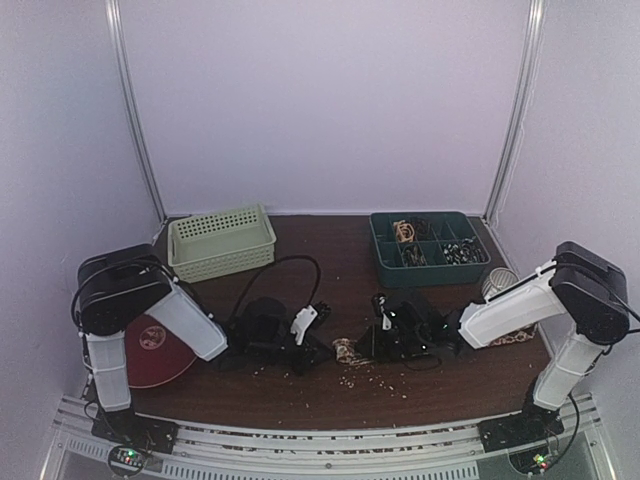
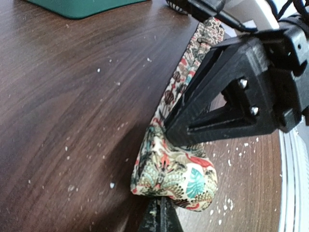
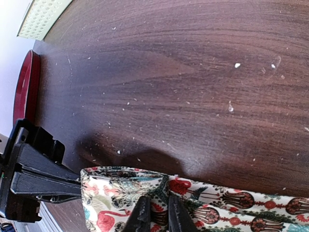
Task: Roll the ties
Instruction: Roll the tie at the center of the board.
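A dark brown wood-grain surface [image 1: 330, 395] sits inside a booth of pale lilac walls [image 1: 330, 100] with metal uprights at the two far corners. It is sprinkled with pale crumbs [image 1: 375, 375], thickest at the near centre. At the far left stands a pale green perforated basket [image 1: 221, 241]. At the far right is a dark green tray [image 1: 428, 246] split into compartments: tan loops lie in a far-left cell, and small dark and pale bits that are too fine to name fill the cells on its right side. A pale ribbed cup [image 1: 497, 283] stands just near of the tray's right corner, beside the right arm. A red plate [image 1: 160, 352] lies at the near left, partly behind the left arm. The tie [image 2: 174, 176] lies at the near centre between the two arms. Its cloth is cream with red, teal and brown figures, and its end is folded into a plump wad from which a strip runs off to the right. A patterned strip [image 1: 516, 338] also shows under the right forearm, and I cannot tell if it is the same piece. The right claw [image 3: 158, 212] is clenched on the tie, with cloth pinched between its fingers just beside the wad. The left claw [image 2: 159, 218] meets the wad's end, but only its tips show, so I cannot tell whether it grips.
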Controlling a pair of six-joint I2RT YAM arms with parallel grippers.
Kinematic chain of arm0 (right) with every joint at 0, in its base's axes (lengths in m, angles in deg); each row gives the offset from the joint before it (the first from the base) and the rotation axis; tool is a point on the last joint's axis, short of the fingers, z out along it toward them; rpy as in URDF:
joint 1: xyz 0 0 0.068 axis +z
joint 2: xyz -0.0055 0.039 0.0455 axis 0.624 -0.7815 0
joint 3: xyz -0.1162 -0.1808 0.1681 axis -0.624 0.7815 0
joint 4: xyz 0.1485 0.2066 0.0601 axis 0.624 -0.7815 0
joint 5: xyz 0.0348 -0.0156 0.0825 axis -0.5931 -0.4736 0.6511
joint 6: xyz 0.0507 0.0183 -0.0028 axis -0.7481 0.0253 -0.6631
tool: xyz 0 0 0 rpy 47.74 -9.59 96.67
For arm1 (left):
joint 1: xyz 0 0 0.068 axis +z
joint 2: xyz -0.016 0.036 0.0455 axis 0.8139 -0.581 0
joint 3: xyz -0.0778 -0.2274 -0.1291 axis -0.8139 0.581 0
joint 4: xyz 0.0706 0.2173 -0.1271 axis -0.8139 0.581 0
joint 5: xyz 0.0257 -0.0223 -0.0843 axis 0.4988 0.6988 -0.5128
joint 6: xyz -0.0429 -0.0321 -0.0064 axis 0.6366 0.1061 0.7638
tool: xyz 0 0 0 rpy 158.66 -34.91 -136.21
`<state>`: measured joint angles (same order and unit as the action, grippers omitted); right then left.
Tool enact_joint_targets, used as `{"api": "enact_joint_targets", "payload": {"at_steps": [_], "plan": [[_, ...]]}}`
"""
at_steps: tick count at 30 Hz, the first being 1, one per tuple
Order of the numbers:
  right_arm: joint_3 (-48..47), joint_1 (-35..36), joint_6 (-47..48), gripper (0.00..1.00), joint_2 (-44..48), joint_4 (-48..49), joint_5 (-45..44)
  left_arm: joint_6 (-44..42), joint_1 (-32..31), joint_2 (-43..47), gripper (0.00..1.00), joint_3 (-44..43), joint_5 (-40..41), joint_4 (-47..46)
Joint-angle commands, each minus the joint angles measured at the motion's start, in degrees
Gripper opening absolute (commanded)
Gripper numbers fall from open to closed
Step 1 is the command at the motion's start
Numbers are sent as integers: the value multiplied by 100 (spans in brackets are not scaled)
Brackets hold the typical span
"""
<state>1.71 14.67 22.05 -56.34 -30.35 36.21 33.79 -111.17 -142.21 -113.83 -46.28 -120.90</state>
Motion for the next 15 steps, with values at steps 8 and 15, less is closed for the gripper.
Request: {"api": "enact_joint_targets", "payload": {"at_steps": [8, 15], "plan": [[250, -71, -64, 14, 78, 133, 86, 81, -27, 115, 0, -165, 179, 96], [347, -71, -237, 15, -74, 450, 395, 145, -51, 223, 0, 126, 670, 424]]}}
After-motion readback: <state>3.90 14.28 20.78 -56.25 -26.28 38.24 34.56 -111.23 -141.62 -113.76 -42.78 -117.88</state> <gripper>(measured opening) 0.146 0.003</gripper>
